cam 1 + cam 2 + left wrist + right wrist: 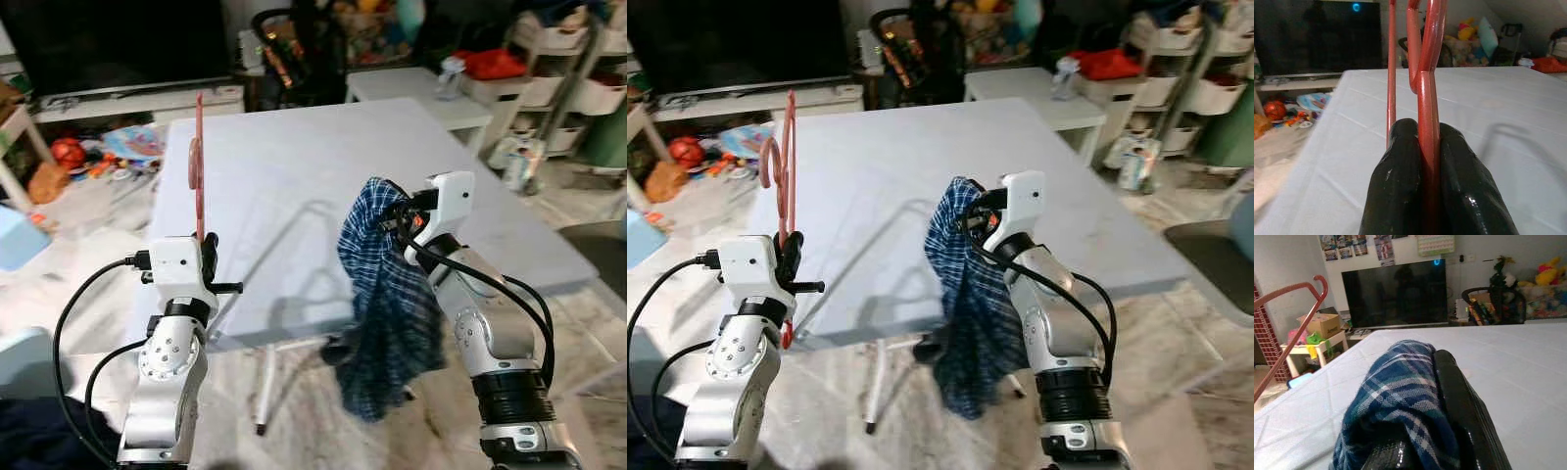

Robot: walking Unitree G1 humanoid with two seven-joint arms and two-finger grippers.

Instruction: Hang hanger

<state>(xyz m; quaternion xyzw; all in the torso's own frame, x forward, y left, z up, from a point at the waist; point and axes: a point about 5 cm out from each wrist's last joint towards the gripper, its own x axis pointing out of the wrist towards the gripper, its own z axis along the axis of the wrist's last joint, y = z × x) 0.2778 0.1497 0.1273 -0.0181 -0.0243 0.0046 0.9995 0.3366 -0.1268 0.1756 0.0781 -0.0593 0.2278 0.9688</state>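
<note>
Left tool (pixel 1426 161) clamps upright red hanger (pixel 784 166); raised right tool (pixel 397 217) grips plaid shirt (pixel 387 304).

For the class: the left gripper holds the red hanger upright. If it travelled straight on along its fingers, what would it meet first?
Probably nothing nearby: the left gripper, shut on the red hanger, points over the white table rather than down at it. Beyond lies the TV, though depth is unclear.

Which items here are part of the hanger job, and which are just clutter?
In play:
- hanger, upright in the left gripper
- plaid shirt, draped from the right gripper
- table, in front of both arms

Clutter:
- TV
- floor toys
- white side table
- storage bins
</note>
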